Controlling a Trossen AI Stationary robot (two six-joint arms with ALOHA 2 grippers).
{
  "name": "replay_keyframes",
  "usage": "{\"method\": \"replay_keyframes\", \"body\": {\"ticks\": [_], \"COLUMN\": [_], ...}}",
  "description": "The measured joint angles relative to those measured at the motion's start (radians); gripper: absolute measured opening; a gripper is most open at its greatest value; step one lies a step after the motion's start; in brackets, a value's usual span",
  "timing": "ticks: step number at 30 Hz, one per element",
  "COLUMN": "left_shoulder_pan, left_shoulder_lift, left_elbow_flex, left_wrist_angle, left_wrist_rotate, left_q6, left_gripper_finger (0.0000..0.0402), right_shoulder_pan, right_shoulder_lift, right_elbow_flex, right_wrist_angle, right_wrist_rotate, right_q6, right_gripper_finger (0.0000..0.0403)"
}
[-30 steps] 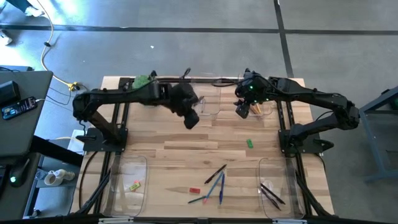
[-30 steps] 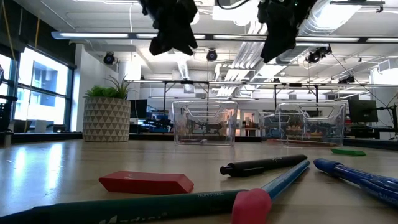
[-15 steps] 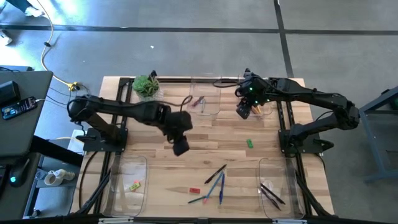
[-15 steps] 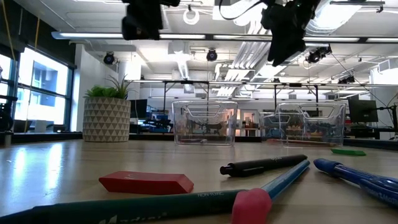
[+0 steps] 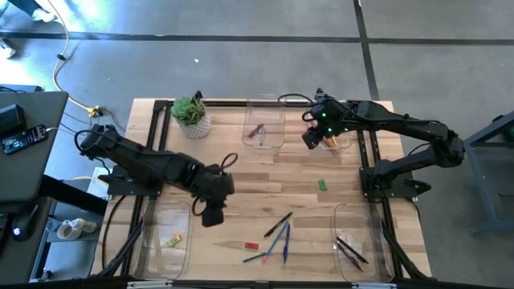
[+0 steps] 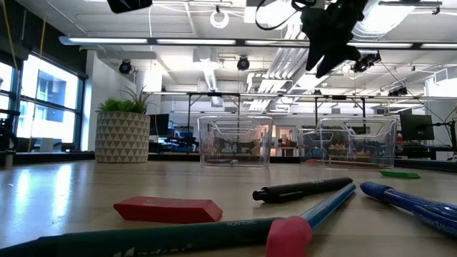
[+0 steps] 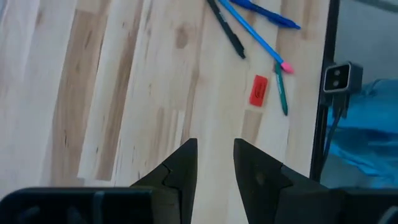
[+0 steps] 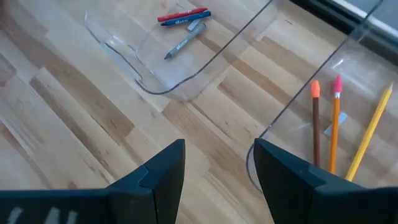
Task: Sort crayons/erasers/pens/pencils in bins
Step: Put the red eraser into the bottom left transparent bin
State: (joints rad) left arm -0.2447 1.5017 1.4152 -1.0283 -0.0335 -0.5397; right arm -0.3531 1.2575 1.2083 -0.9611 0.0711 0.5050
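The left end effector hovers with its two dark fingers slightly apart and empty above the light wooden desk, the flat red eraser block and the black and blue pens lying ahead of its fingertips. The right end effector, fingers about half open and empty, hangs between two clear plastic bins. One holds red, blue and grey crayons; the other holds brown, orange and yellow pencils.

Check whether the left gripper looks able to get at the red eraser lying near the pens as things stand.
Probably yes. The left gripper hangs empty and open above bare table, and the red eraser lies flat just ahead of it, apart from the pens, nothing between.
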Motion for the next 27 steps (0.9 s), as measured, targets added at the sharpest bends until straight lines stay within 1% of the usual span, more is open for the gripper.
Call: {"method": "replay_keyframes", "body": {"ticks": [6,9,16,19,23,27], "left_shoulder_pan": [-0.072,-0.094,-0.105,-0.105,-0.1,-0.098], "left_shoulder_lift": [0.015,0.025,0.053,0.059,0.067,0.066], "left_elbow_flex": [0.0,0.0,0.002,-0.001,0.0,0.0], "left_wrist_angle": [0.022,0.046,0.137,0.136,0.164,0.167], "left_wrist_rotate": [-0.071,-0.09,-0.098,-0.134,-0.136,-0.137], "left_q6": [0.001,0.001,0.001,-0.004,-0.006,-0.006], "left_gripper_finger": [0.0092,0.0092,0.0092,0.0093,0.0106,0.0132], "right_shoulder_pan": [0.0,0.0,0.0,0.0,0.0,0.0], "right_shoulder_lift": [0.0,0.0,0.0,0.0,0.0,0.0], "right_elbow_flex": [0.0,0.0,0.0,0.0,-0.001,-0.001], "right_wrist_angle": [0.001,0.001,0.001,0.001,0.001,0.0], "right_wrist_rotate": [0.006,0.032,0.092,0.095,0.095,0.12], "right_q6": [0.079,0.106,0.098,0.09,0.09,0.081], "right_gripper_finger": [0.0183,0.0183,0.0183,0.0183,0.0183,0.0183]}}
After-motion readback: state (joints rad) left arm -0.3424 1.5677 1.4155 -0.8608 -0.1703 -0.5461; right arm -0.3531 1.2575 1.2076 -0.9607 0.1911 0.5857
